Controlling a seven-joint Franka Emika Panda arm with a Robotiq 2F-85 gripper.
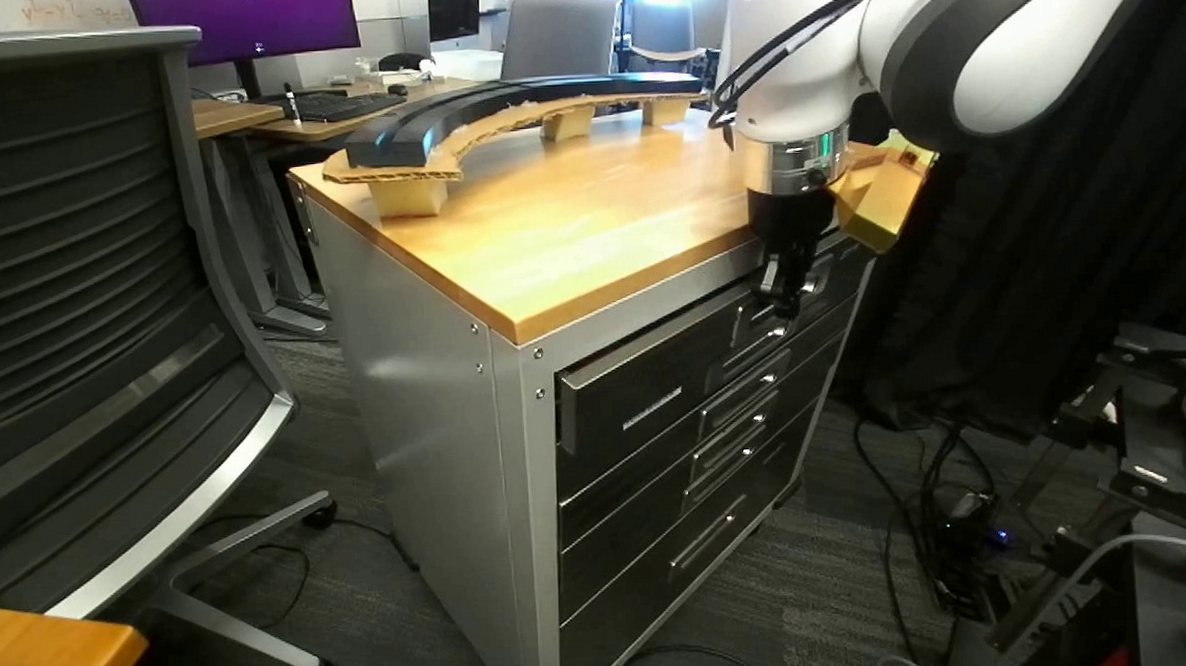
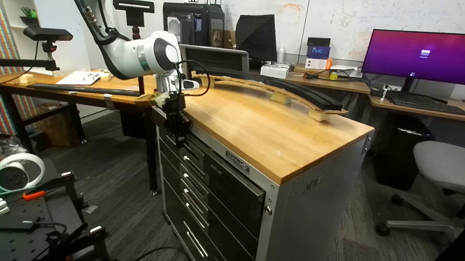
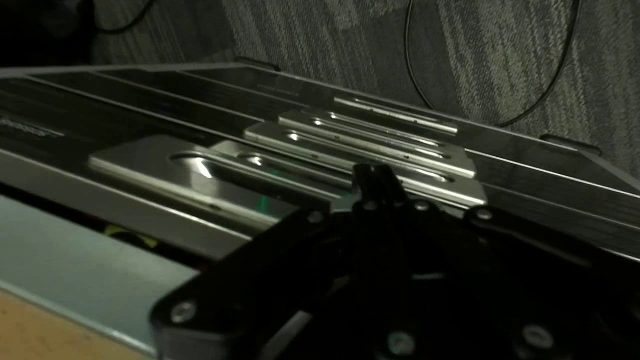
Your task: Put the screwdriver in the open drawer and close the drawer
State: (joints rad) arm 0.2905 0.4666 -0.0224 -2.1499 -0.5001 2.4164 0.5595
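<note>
Grey carpet ran beneath the wood-topped cabinet in a cluttered workroom. Nearest, in the wrist view, the gripper had its fingers pressed together, nothing visible between them. Past them the top drawer stood slightly proud, a thin gap along its upper edge, and a yellow piece showed in there; possibly the screwdriver, but too little was visible to be sure. If so, I judged, the placing was done and only the final push remained. I counted one gripper, one drawer ajar, one yellow piece; farther back, one curved black track over three pale blocks; beyond, one lit monitor.
</note>
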